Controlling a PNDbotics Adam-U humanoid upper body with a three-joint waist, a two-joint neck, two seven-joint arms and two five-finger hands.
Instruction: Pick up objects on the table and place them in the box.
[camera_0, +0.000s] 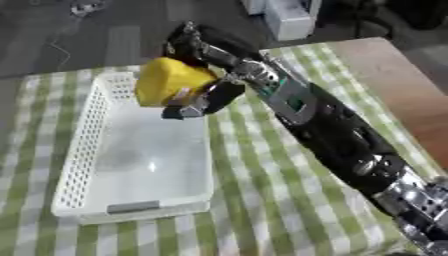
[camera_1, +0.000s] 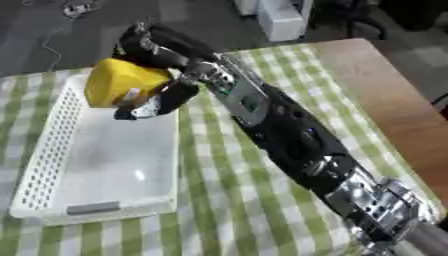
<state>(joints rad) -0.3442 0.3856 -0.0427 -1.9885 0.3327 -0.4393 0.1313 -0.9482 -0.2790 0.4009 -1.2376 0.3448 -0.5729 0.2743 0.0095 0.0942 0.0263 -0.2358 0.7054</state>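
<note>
A yellow blocky object (camera_0: 171, 81) hangs over the far end of the white perforated box (camera_0: 74, 150). My right hand (camera_0: 203, 96) is shut on it: fingers curl over its top and the thumb presses from below on its right side. The right arm (camera_0: 337, 135) crosses the table diagonally from the lower right corner. The box floor beneath looks bare. My left hand shows in neither view.
The box lies on a green-and-white checked cloth (camera_0: 262, 200). Bare wooden table top (camera_0: 394, 85) runs along the right. White equipment (camera_0: 284, 17) stands on the floor beyond the table's far edge.
</note>
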